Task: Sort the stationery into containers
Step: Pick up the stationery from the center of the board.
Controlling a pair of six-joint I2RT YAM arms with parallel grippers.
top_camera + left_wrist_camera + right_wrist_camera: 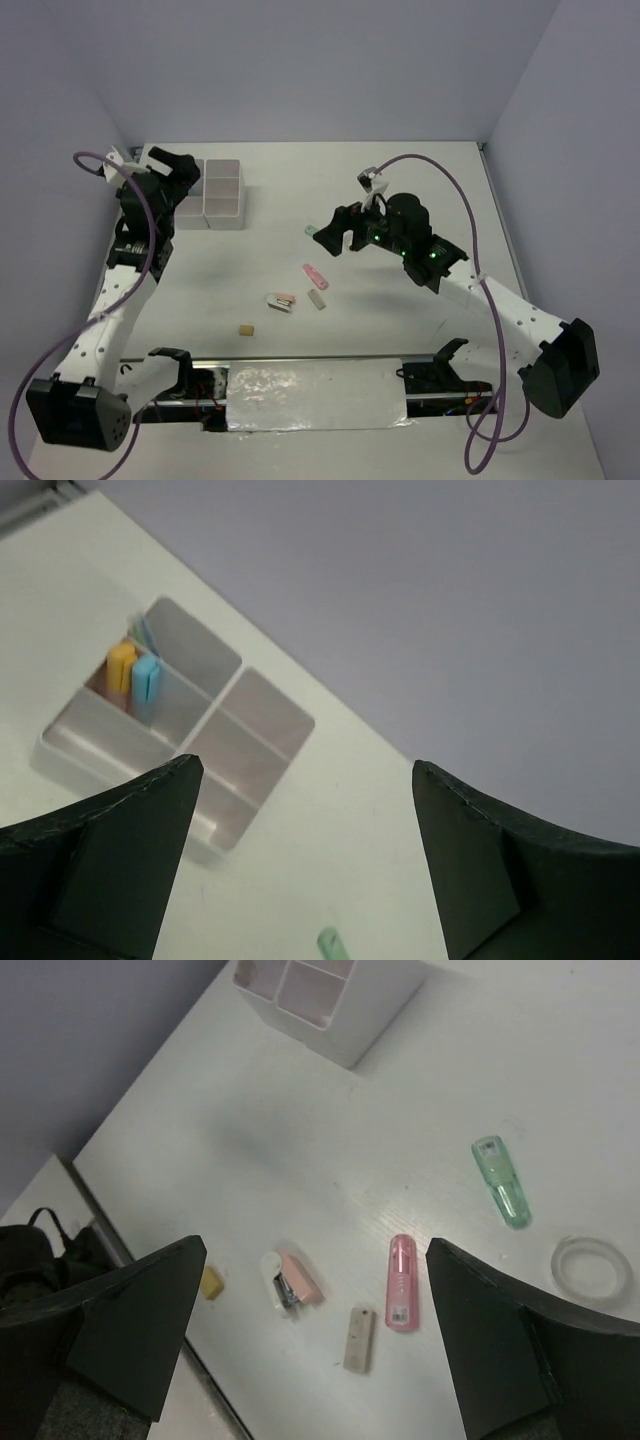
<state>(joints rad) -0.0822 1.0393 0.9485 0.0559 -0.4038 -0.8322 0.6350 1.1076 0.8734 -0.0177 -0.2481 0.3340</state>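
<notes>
Loose stationery on the white counter (420, 180), well apart from the white six-compartment plastic box (222, 195); both hands spread and empty.
An orange-yellow highlighter (121, 667) and a blue highlighter (147, 683) stand together in one box compartment. The left hand (170, 172) is raised at the box's left side, released. Right of the box lie a green highlighter (503, 1180), clear tape ring (592, 1270), pink highlighter (402, 1282), pink-white stapler (290, 1280), beige eraser (358, 1338) and tan block (210, 1282), below the down-tilted, open-fingered right hand (333, 238).

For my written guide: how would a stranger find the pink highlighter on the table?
From the white box, look toward the middle of the table. There the pink highlighter is the long, all-pink piece, beside a shorter beige eraser.
</notes>
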